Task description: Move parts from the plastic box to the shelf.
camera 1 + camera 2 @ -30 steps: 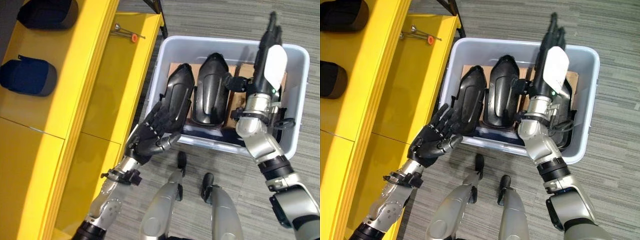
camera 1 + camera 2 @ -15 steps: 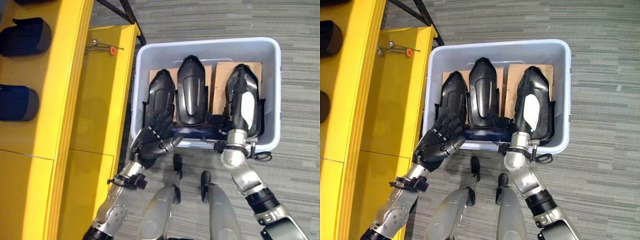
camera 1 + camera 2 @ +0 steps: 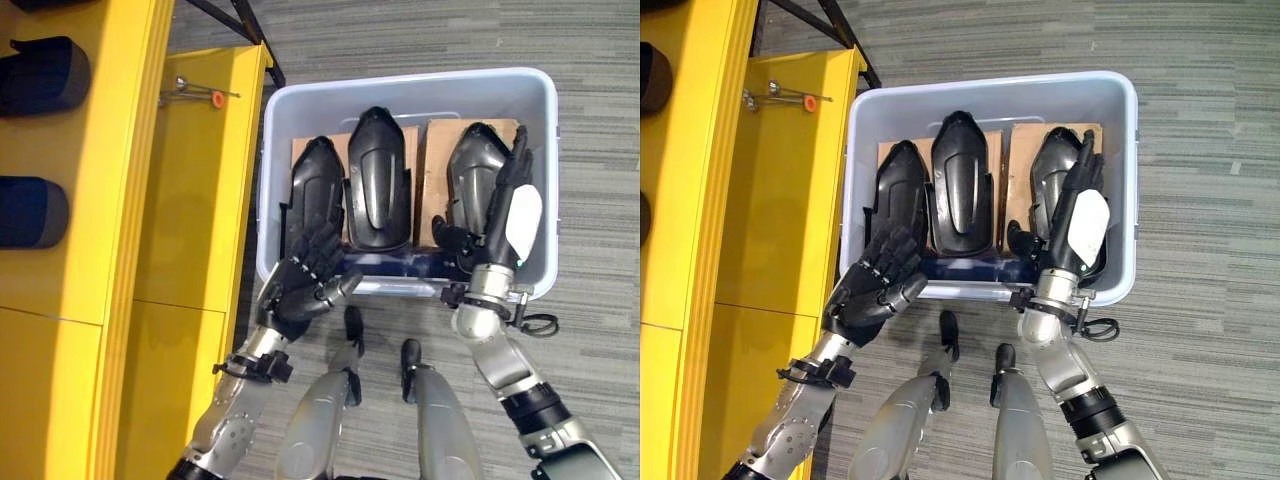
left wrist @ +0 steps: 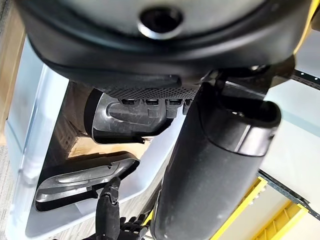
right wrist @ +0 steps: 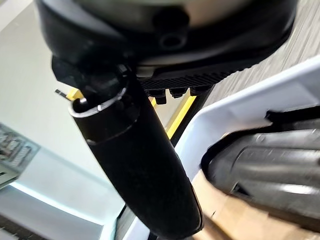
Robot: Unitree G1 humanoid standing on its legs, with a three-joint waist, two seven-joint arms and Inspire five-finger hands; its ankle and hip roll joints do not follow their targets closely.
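Note:
A pale plastic box (image 3: pixel 400 82) stands on the floor with three black moulded parts side by side on cardboard: a left part (image 3: pixel 315 190), a middle part (image 3: pixel 378 180) and a right part (image 3: pixel 468 175). My left hand (image 3: pixel 300 290) hovers open over the box's near left rim, its fingers reaching the left part's near end. Above the right part's right side, my right hand (image 3: pixel 508 205) is open with straight fingers and a white cover on its back. It holds nothing. The yellow shelf (image 3: pixel 120 200) runs along the left. The right wrist view shows a part (image 5: pixel 270 170) beyond the thumb (image 5: pixel 135 165).
Two dark parts (image 3: pixel 45 75) (image 3: pixel 30 210) lie on the shelf's upper level. A small tool with an orange tip (image 3: pixel 200 95) rests on the lower yellow ledge beside the box. A black frame leg (image 3: pixel 240 25) stands behind the box. Grey carpet (image 3: pixel 590 150) surrounds the box.
The camera has shifted. My right hand drew back from the far rim, lay over the right part, and now tilts up at that part's right side. The left hand barely moved.

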